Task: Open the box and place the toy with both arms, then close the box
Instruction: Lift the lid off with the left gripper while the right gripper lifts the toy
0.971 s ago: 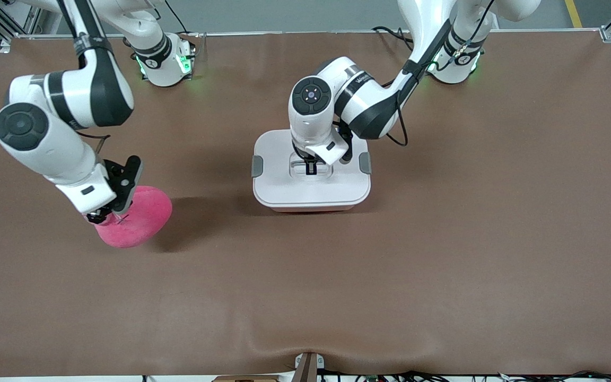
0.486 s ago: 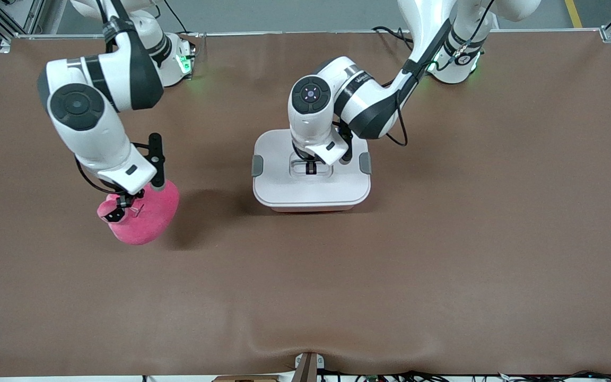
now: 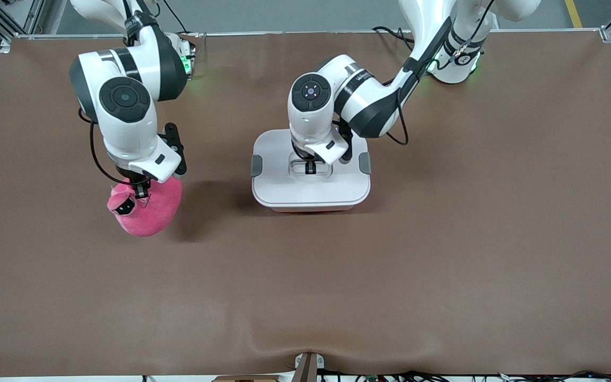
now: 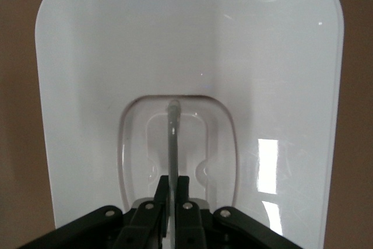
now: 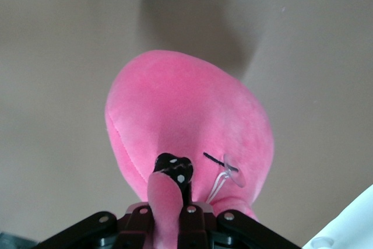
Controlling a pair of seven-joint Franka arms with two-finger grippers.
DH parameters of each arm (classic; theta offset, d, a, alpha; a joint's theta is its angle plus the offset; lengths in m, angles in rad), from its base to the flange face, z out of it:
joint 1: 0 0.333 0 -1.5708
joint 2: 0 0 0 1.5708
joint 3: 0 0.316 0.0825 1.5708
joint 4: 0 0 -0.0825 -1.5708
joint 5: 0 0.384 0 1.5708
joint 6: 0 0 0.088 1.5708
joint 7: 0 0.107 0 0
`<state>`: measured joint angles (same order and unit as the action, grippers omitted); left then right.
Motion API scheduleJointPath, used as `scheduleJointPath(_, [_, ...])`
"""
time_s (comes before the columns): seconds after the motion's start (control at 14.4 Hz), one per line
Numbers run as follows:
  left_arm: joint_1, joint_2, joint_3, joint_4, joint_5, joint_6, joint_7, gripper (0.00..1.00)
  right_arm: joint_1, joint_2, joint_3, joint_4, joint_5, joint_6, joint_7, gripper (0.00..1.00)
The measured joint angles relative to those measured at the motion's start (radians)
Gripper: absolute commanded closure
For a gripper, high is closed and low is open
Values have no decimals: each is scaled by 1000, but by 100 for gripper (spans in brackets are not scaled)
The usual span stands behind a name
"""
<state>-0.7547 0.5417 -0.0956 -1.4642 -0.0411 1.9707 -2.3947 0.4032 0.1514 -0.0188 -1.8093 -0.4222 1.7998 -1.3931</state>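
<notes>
Your right arm (image 3: pixel 125 114) reaches out from its base and bends down at the wrist, so the right gripper (image 3: pixel 141 187) points at the table (image 3: pixel 443 239) toward that arm's end. Its fingers are pinched tight on a fold of the toy (image 3: pixel 147 208), and the pink plush hangs beneath them, lifted clear of the brown surface with its shadow spread beside it. In the right wrist view you see the toy (image 5: pixel 192 138) bulging out past the clamped jaws, a small clear tag on its side. Your left arm (image 3: pixel 358 98) curls over the middle of the table, its wrist straight down over the box (image 3: pixel 311 180). The left gripper (image 4: pixel 172 193) is closed on the thin clear handle (image 4: pixel 173 138) in the recess of the white lid (image 4: pixel 280 86), which sits flat on the tub.
</notes>
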Motion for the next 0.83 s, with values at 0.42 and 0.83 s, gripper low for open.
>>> scheduleJointPath(0.42, [2,-28,1,7,0,-5,0,100,99,-21,0,-9,-87,-64,-5,100])
scheduleJointPath(0.83, [26,-63,15,13,0,-38,2,100,197,-21,0,-16,-116,-88,30,100])
